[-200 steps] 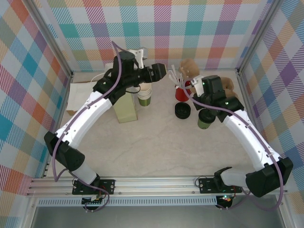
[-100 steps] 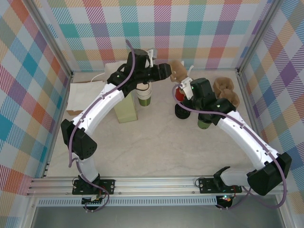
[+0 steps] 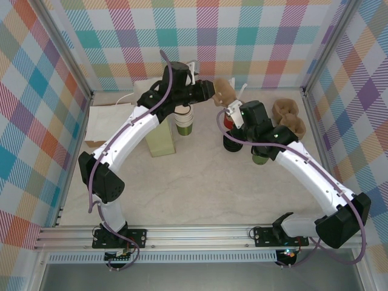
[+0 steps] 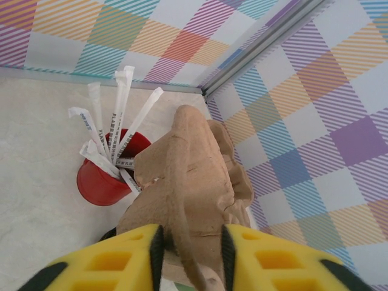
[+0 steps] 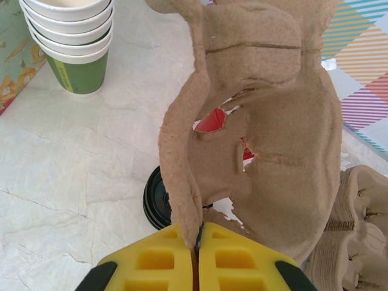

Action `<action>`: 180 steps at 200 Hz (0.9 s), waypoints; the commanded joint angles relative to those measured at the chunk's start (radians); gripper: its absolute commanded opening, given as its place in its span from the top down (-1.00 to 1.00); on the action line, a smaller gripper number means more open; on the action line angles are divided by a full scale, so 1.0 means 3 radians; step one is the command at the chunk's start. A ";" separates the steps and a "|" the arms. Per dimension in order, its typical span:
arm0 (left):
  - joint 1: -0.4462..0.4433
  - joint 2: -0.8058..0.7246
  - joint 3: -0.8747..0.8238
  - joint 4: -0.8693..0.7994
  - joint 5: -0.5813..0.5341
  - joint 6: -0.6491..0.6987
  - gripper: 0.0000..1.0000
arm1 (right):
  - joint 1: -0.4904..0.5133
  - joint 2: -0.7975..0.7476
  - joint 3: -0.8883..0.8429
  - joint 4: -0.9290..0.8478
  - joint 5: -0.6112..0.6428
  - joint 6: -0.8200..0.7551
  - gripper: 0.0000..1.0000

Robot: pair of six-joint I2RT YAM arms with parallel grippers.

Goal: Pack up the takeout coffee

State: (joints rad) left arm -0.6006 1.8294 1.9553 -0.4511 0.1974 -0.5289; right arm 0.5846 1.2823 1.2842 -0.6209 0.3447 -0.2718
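The right pincer (image 5: pixel 197 242) is pinched almost shut on the thin edge of a brown pulp cup carrier (image 5: pixel 273 121), which is held above the desk (image 5: pixel 73 182). The left pincer (image 4: pixel 191 254) is seen partly open, with a rib of the same carrier straddled. The takeout coffee (image 3: pixel 261 159) is stood on the pale marbled desk just beside black lids (image 5: pixel 154 197), partly hidden under the right arm. The space is enclosed by plaid walls (image 3: pixel 242 36).
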 commanded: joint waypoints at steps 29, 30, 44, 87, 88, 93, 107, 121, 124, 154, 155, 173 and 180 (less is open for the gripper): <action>-0.0018 0.0029 0.0092 -0.0042 -0.0024 0.0029 0.66 | 0.0025 0.0028 -0.0004 0.0063 -0.0022 0.0004 0.82; -0.0018 0.0028 0.0090 -0.0039 -0.0024 0.0029 0.66 | 0.0025 0.0027 -0.0002 0.0059 -0.0023 0.0005 0.82; -0.0020 0.0010 0.0057 -0.0026 -0.0041 0.0041 0.74 | 0.0028 0.0027 0.0019 0.0023 -0.0083 0.0043 0.77; -0.0035 -0.0166 -0.0266 0.0205 -0.0195 0.0062 0.84 | 0.0008 0.0019 0.0178 -0.0227 -0.0353 0.0376 0.20; -0.0037 -0.0171 -0.0275 0.0210 -0.0204 0.0064 0.84 | 0.0006 0.0017 0.0185 -0.0237 -0.0357 0.0388 0.18; -0.0042 -0.0201 -0.0319 0.0233 -0.0245 0.0070 0.85 | 0.0001 0.0009 0.0221 -0.0271 -0.0395 0.0459 0.10; -0.0063 -0.0279 -0.0441 0.0295 -0.0372 0.0103 0.86 | -0.0027 -0.0037 0.0311 -0.0357 -0.0531 0.0713 -0.17; -0.0098 -0.0370 -0.0586 0.0398 -0.0523 0.0127 0.87 | -0.0088 -0.0076 0.0417 -0.0422 -0.0741 0.1026 -0.34; -0.0110 -0.0386 -0.0615 0.0432 -0.0556 0.0127 0.87 | -0.0113 -0.0076 0.0446 -0.0432 -0.0799 0.1108 -0.41; -0.0198 -0.0572 -0.0946 0.0794 -0.0797 0.0122 0.88 | -0.0320 -0.0033 0.0635 -0.0528 -0.1101 0.2137 -0.64; -0.0200 -0.0576 -0.0955 0.0801 -0.0802 0.0119 0.88 | -0.0329 -0.0032 0.0637 -0.0531 -0.1107 0.2173 -0.65; -0.0254 -0.0681 -0.1109 0.0940 -0.0924 0.0133 0.89 | -0.0509 -0.0061 0.0569 -0.0367 -0.1315 0.2965 -0.67; -0.0278 -0.0723 -0.1171 0.1006 -0.0956 0.0156 0.89 | -0.0556 -0.0078 0.0502 -0.0206 -0.1444 0.3277 -0.72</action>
State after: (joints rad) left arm -0.6605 1.6894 1.6489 -0.2810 -0.0109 -0.5049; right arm 0.4667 1.2816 1.4532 -0.7403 0.0521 0.3157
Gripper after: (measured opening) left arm 0.057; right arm 0.836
